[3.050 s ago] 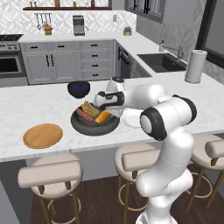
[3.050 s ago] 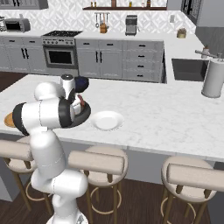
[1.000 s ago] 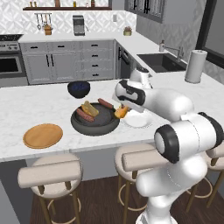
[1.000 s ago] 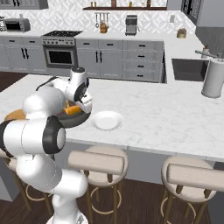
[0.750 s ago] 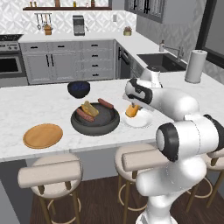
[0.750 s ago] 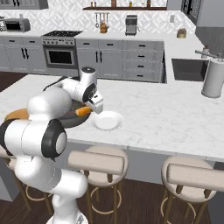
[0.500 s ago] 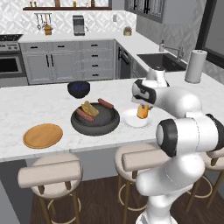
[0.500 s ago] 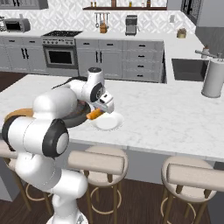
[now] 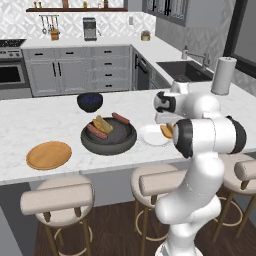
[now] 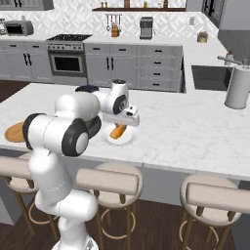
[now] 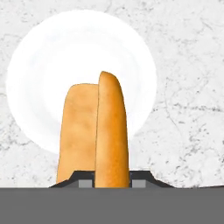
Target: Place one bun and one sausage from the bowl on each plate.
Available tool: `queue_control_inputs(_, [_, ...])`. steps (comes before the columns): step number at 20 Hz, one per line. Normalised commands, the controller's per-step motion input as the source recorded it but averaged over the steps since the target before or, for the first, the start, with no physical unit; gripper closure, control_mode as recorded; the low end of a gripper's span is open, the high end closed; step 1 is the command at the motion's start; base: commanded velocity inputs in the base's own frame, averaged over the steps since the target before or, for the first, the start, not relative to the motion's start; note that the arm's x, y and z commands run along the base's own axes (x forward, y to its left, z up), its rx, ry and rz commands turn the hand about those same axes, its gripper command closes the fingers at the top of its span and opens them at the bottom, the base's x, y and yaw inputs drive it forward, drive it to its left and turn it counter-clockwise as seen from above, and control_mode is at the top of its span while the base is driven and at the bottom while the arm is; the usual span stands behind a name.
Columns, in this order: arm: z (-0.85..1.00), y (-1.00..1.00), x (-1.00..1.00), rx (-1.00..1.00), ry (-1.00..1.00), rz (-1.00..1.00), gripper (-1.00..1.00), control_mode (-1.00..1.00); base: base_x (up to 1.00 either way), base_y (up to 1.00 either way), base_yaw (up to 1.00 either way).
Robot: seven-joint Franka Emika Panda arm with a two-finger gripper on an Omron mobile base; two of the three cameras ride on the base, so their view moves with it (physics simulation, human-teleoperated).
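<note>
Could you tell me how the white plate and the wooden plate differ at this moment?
The white plate is small and glossy; the wooden plate is larger, flat and tan. The white plate lies right of the dark bowl, under the end effector holding a bun; the wooden plate lies left of the bowl, away from the arm. Both are round, rest on the marble counter and carry no food yet.

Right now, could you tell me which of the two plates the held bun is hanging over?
The small white plate, right of the dark bowl; the bun hangs over it, while the tan wooden plate lies bare at the far left.
</note>
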Motion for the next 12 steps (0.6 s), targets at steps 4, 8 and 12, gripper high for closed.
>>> queue_control_inputs(4, [-0.27, 0.19, 0.23, -0.02, 0.11, 0.13, 1.00, -1.00, 0.00, 0.00, 0.00])
queue_control_inputs(8, [-0.28, -0.06, 0.16, 0.00, -0.13, 0.00, 1.00, -1.00, 0.00, 0.00, 0.00])
queue_control_inputs(12, [-0.21, -0.02, 0.00, 0.00, -0.26, 0.00, 1.00, -1.00, 0.00, 0.00, 0.00])
